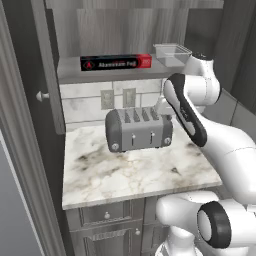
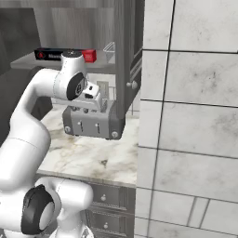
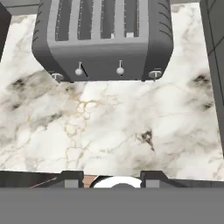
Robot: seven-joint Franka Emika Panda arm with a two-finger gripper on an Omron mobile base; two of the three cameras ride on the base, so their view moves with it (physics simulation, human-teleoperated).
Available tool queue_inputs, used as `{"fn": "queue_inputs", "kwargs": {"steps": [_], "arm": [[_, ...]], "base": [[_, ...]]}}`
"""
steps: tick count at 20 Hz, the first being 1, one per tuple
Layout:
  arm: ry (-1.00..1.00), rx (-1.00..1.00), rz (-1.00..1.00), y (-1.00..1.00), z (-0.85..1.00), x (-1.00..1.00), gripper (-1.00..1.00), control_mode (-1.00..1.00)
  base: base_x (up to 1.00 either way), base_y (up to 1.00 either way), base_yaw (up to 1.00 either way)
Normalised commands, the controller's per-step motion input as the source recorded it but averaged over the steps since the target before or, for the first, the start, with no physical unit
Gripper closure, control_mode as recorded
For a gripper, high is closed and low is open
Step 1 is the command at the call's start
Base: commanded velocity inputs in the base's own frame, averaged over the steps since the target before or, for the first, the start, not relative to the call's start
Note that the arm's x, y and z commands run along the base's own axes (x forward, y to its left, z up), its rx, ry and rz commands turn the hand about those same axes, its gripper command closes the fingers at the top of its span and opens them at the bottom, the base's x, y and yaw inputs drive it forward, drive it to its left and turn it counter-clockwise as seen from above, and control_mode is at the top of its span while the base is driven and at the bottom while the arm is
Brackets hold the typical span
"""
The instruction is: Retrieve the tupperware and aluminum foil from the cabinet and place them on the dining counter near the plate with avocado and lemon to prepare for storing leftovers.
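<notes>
The foil (image 1: 116,62) lies at 11 o'clock on the cabinet (image 1: 107,74) shelf, the tupperware (image 1: 172,53) at 1 o'clock. The gripper (image 2: 96,95) hangs in front of the toaster (image 1: 138,129), empty, jaws half apart. Rising carelessly could clip the shelf edge.
</notes>
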Motion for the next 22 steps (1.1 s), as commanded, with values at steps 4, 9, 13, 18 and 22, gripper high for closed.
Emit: {"fn": "queue_inputs", "kwargs": {"steps": [4,9,13,18,22], "arm": [[-0.18,0.01,-0.02,0.0,0.01,-0.08,-1.0,-1.0],[-0.45,0.17,-0.07,0.01,0.53,-0.07,-1.0,-1.0],[-0.47,0.23,-0.17,0.0,0.75,0.0,-1.0,-1.0],[-0.28,0.07,-0.4,0.17,0.73,0.0,-1.0,-1.0],[-0.07,0.0,-0.49,0.23,0.66,0.01,-1.0,-1.0]], "base": [[0.0,0.0,0.0],[0.0,0.0,0.0],[0.0,0.0,0.0],[0.0,0.0,0.0],[0.0,0.0,0.0]]}}
